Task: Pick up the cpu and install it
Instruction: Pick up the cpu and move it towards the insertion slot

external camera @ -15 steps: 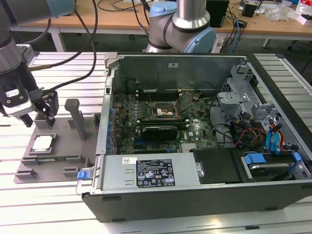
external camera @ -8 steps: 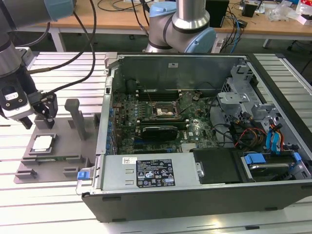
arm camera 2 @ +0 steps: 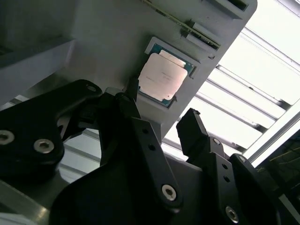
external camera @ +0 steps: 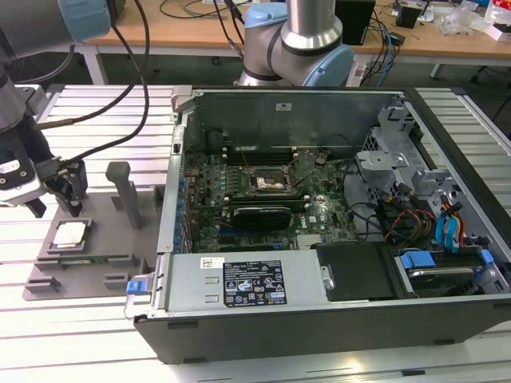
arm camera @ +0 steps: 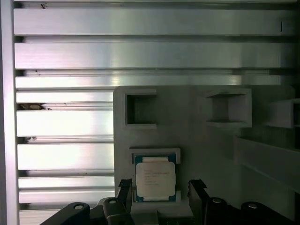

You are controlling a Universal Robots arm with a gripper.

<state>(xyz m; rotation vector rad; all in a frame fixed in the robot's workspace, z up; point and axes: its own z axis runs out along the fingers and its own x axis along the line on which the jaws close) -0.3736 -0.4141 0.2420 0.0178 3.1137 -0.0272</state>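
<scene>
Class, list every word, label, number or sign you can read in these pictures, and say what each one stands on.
None can be read.
cpu: faint print on its metal top, too small to read.
Large white label on the computer case: print and symbols, too small to read.
Small white sticker on the case's inner wall: unreadable.

arm (external camera: 307,20): brushed silver tubes, grey joint housings, light-blue end caps (external camera: 80,17). Black cables (external camera: 148,80) hang in loops off the wrist end, one thicker than the other. Pale block (external camera: 16,174) at the wrist carries a sticker. gripper (arm camera 2: 161,105): matte black throughout, flat linkage bars with rounded ends, silver screw heads (arm camera 2: 168,192) at the pivots, narrow blunt-tipped fingers (arm camera 2: 140,136).
</scene>
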